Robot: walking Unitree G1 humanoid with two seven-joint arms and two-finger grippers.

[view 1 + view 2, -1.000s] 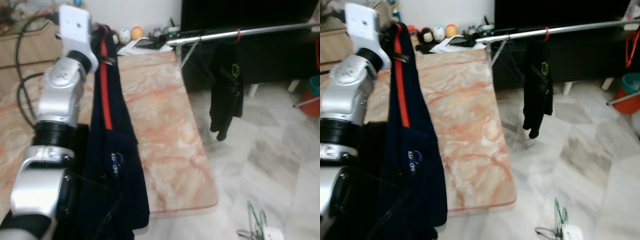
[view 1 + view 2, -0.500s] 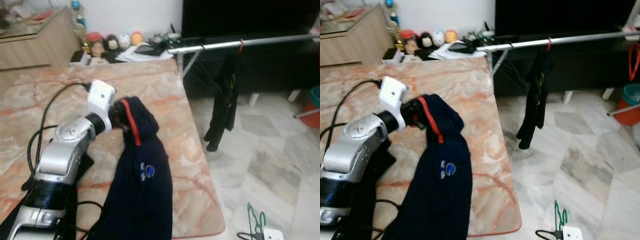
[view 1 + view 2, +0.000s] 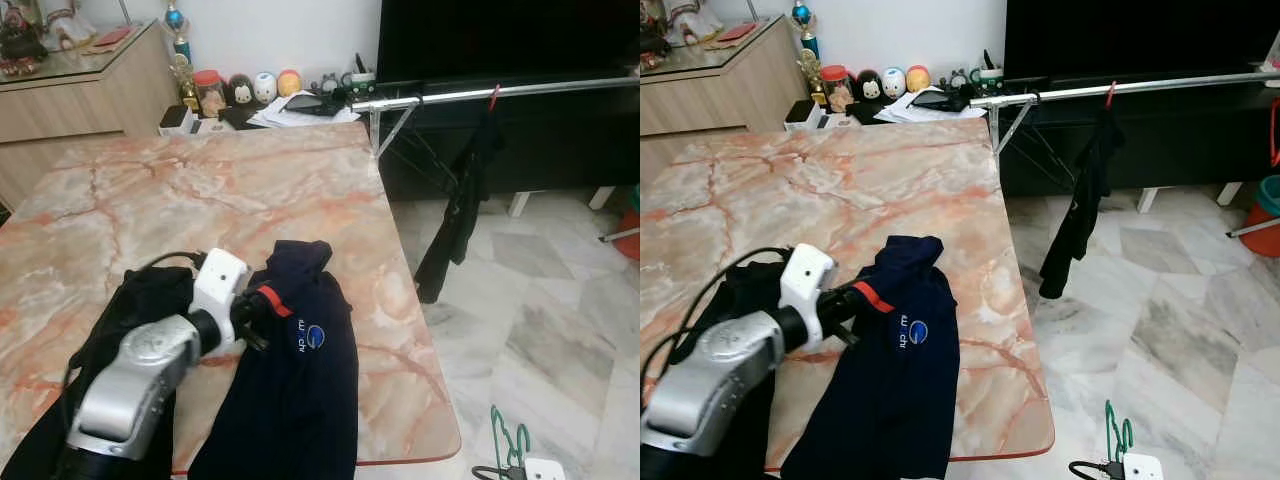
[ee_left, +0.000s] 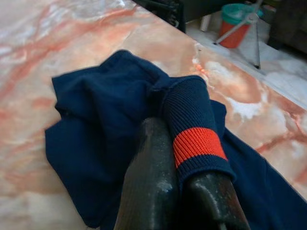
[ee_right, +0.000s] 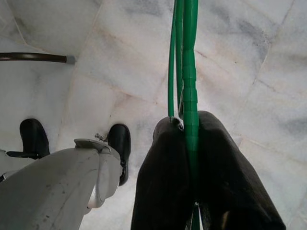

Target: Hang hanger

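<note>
Lowered since a sec ago, the left pincer (image 4: 184, 191) now has the navy shirt (image 3: 290, 390) down on the marble bench (image 3: 150, 200), fingers clamped on its red-striped collar (image 4: 197, 143). Right pincer (image 5: 192, 191) hangs low over the floor, closed on the green hanger (image 5: 184, 57); rail (image 3: 480, 92) w/ black garment (image 3: 455, 220) well apart.

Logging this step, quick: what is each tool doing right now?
Left tool: shut on the navy shirt, at its red-striped collar.
Right tool: shut on the green hanger.
</note>
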